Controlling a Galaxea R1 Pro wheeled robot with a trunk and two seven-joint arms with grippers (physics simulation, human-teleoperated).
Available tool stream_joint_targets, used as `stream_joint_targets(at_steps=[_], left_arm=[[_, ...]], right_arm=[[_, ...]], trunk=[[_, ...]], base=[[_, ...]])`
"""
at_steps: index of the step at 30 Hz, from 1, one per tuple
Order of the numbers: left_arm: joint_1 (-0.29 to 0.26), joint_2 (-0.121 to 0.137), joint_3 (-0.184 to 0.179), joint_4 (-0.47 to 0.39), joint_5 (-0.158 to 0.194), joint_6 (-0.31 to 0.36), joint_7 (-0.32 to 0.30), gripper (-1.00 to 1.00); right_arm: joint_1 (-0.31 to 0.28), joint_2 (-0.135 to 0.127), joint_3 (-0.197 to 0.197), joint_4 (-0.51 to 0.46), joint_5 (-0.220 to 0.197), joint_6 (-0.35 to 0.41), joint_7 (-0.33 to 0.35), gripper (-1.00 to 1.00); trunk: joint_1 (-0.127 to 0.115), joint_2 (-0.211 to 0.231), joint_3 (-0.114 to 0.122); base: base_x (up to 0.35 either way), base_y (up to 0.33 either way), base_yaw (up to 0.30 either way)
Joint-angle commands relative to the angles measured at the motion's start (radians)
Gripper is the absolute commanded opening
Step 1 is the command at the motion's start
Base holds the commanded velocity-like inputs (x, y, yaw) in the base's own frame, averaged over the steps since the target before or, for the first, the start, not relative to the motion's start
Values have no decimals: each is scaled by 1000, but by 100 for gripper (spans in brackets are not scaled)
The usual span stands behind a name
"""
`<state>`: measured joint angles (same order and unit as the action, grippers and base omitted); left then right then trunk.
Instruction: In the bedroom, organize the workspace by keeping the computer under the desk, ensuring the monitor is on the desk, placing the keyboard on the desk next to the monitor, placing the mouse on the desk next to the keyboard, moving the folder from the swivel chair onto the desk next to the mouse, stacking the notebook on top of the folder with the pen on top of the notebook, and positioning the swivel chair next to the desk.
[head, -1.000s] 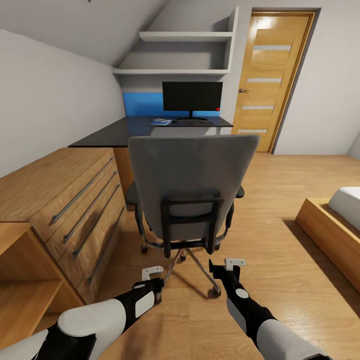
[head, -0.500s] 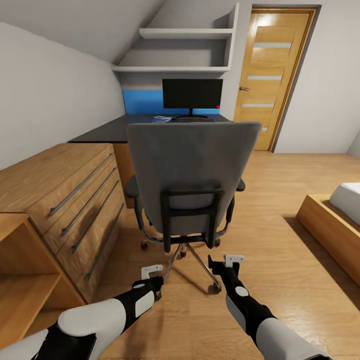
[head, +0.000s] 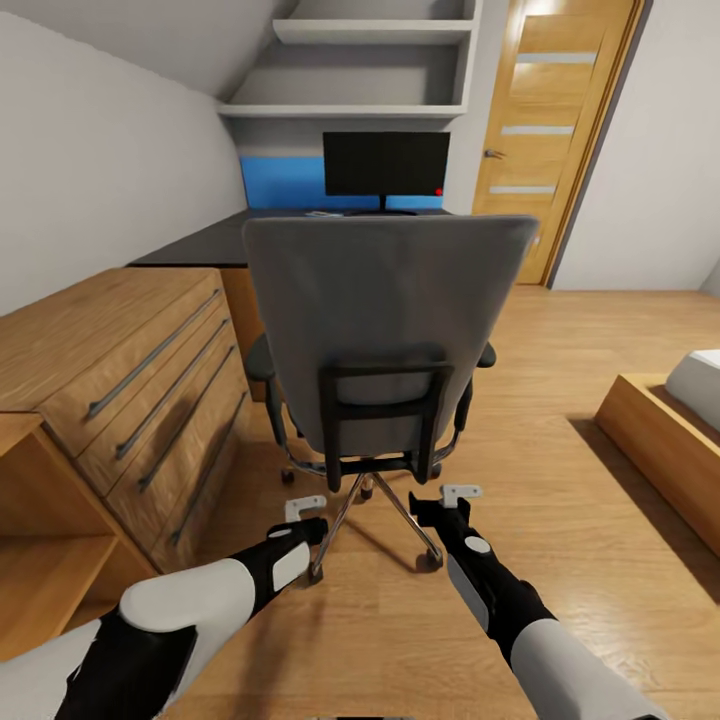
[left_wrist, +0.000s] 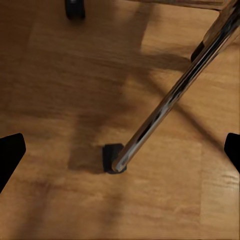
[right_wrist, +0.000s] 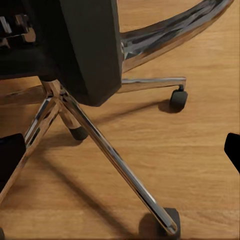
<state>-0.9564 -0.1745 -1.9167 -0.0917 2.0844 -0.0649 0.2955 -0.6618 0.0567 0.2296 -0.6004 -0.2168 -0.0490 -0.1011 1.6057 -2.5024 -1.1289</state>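
The grey swivel chair (head: 385, 330) stands in mid-floor with its tall back toward me, chrome base (right_wrist: 115, 155) on the wood floor. Behind it is the black-topped desk (head: 195, 245) with the monitor (head: 385, 163) upright on it, a red light at its corner. The chair back hides the keyboard, mouse, folder, notebook and pen; the computer is hidden too. My left gripper (head: 305, 507) hangs low and open just behind the base, over a chrome spoke (left_wrist: 170, 105) and castor (left_wrist: 112, 159). At the same height my right gripper (head: 458, 494) is open, nothing held.
A light wood drawer cabinet (head: 130, 370) and an open shelf unit (head: 40, 520) line the left side. A wooden door (head: 545, 130) is at the back right, and a bed frame (head: 660, 440) at the right. Wall shelves (head: 350, 110) hang above the desk.
The whole view has moved forward toward the chair, which now looks larger and hides more of the desk top. Both grippers now sit a little higher in the view.
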Motion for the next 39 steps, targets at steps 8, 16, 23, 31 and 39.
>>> stream_joint_targets(at_steps=[8,16,23,31,39], left_arm=[[-24,0,-9,-2,10,17,3,100],[-26,0,-13,-8,10,-23,2,100],[-26,0,-15,-31,10,-32,2,100],[-26,0,-16,-63,4,-33,1,100],[-26,0,-17,-70,-8,-34,2,100]], right_arm=[[0,-2,10,-14,-9,19,-7,100],[2,-3,11,-6,-9,-26,-6,100],[4,-3,11,-6,5,-71,-5,100],[5,-3,11,-7,19,-84,-7,100],[6,-3,11,-6,22,-125,-9,100]], trunk=[[3,-2,-32],[3,-2,-32],[3,-2,-32],[3,-2,-32],[3,-2,-30]], base=[[0,0,0],[0,0,0],[0,0,0],[0,0,0],[0,0,0]])
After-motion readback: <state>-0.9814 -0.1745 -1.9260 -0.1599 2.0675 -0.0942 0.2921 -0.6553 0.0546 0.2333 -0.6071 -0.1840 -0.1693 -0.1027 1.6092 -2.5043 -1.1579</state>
